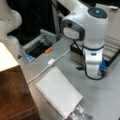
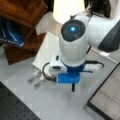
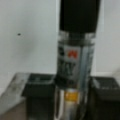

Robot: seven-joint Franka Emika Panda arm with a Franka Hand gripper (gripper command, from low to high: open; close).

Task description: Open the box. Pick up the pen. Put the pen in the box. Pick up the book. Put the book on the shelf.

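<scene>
Claw (image 3: 73,100) fingers clamp the pen (image 3: 75,60) between them.

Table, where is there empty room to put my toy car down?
Bare grey table lies at a front view's bottom right, between the notebook and the arm. Another free patch sits between the metal strips and the box. It is crowded beside the shelf, and where the gripper holds the pen.
</scene>
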